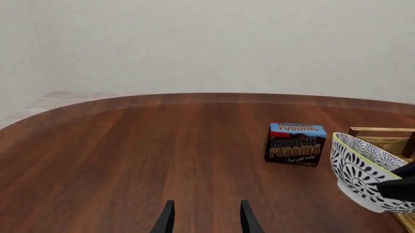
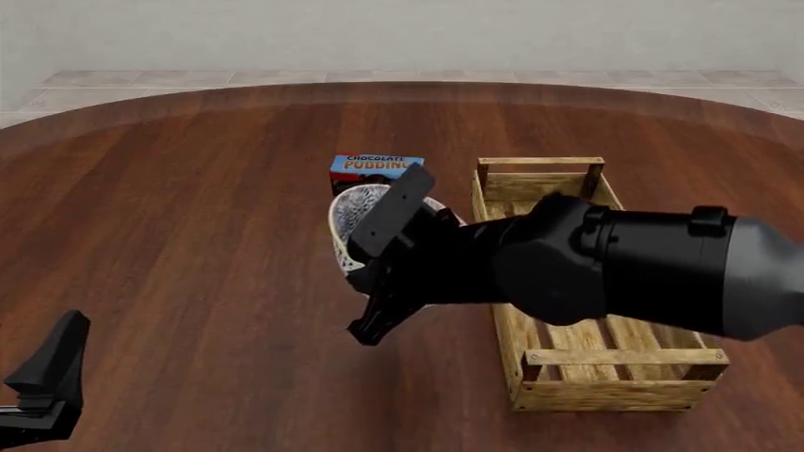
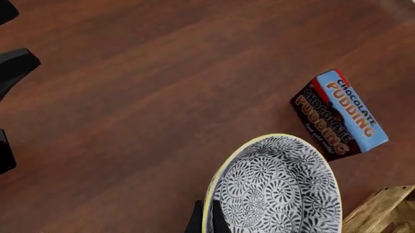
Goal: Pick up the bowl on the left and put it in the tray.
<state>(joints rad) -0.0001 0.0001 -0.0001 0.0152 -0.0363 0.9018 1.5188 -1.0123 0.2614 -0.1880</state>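
Observation:
The bowl [image 2: 356, 218], cream-rimmed with a blue-grey floral pattern, hangs tilted on its side just left of the tray [image 2: 560, 359], in front of the pudding box. My right gripper [image 3: 206, 222] is shut on the bowl's rim [image 3: 279, 191], one finger inside and one outside. In the left wrist view the bowl [image 1: 362, 170] shows with the right gripper's dark finger on it. My left gripper [image 1: 207, 219] stands open and holds nothing, low over the table's near left part [image 2: 44, 377], far from the bowl.
A chocolate pudding box [image 2: 375, 170] stands on the table behind the bowl, close to the tray's far left corner. The right arm's bulky body [image 2: 628, 268] hangs over the tray's middle. The round wooden table [image 2: 188, 207] stretches away to the left.

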